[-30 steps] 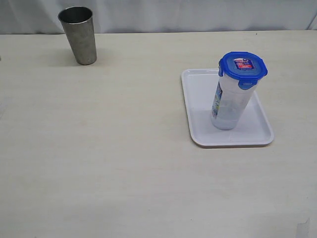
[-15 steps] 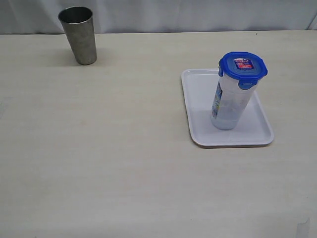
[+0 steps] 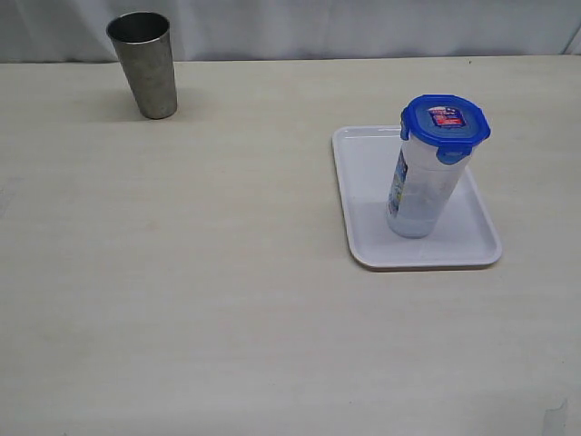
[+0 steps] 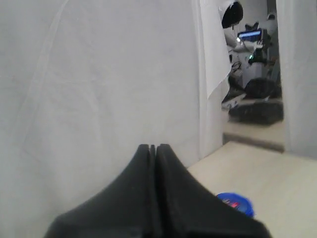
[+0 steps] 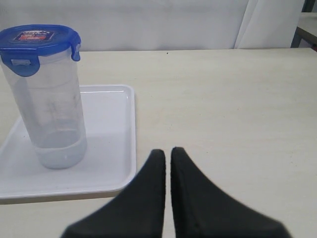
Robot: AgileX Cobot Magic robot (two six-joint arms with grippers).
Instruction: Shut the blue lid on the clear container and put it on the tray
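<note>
Tabletop [image 3: 227, 300]: clear container [image 5: 49, 109] apart from fingers [image 5: 195, 203]

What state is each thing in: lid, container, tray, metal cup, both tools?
blue lid: on, flaps folded down
clear container: upright, lidded
tray: lying flat, carrying the container
metal cup: upright, open-topped, off the tray
left tool: shut, empty
right tool: shut, empty

lid [image 3: 445, 120]: glossy blue plastic | container [image 3: 419, 193]: clear smooth plastic | tray [image 3: 363, 173]: glossy white plastic | cup [image 3: 144, 64]: dull metal (scuffed-looking) | table [image 3: 209, 272]: matt
</note>
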